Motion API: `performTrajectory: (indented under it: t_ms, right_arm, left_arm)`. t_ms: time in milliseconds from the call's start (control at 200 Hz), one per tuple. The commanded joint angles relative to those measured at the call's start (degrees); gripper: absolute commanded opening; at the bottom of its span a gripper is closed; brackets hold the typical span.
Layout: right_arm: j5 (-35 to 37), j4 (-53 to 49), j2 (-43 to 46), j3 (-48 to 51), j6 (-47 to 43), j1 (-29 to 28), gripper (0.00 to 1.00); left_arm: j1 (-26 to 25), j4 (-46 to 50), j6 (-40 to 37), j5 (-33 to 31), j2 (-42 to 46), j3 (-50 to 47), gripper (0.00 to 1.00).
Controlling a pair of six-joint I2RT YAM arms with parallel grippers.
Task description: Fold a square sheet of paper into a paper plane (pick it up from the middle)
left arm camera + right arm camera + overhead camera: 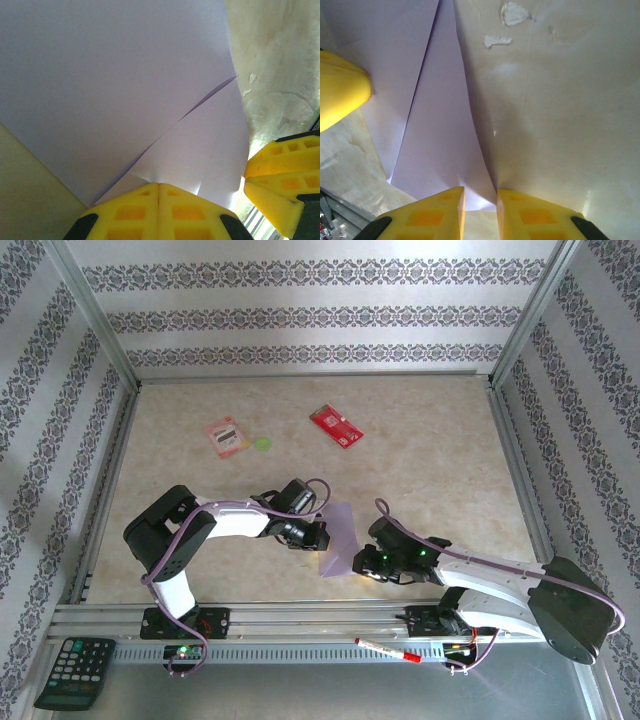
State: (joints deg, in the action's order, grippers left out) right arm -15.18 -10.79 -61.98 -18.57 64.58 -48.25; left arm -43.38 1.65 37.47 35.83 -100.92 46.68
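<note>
One lilac sheet (pixel 100 75) in left end effector (pixel 158 186)

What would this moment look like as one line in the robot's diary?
lilac paper: creased, diagonal fold showing | left hand: shut on its edge | right hand: slightly open, paper edge in the gap
</note>
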Motion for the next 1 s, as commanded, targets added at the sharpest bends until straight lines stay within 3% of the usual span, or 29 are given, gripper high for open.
performTrajectory:
  t_ms: [0,435,645,994]
  right_arm:
    - [-1.5,9.5,-0.2,0.7,-0.9,0.3,0.22]
    - [-2.0,9.5,1.4,1.7,-2.2,2.2,0.25]
    - [1.9,-4.0,2.8,-2.4,-6.1,1.4,0.29]
    - [0.4,1.5,-1.0,-1.9,-5.2,0.4,0.29]
  left_arm:
    - [0.6,2.9,-1.8,-1.4,-0.8,-1.8,0.0]
    - [0.6,3.4,-1.7,-1.2,-1.0,-1.2,0.0]
    - [0.6,3.6,-1.8,-1.1,-1.1,-1.1,0.0]
    - [0.6,3.2,-1.8,-1.0,-1.6,-1.1,0.0]
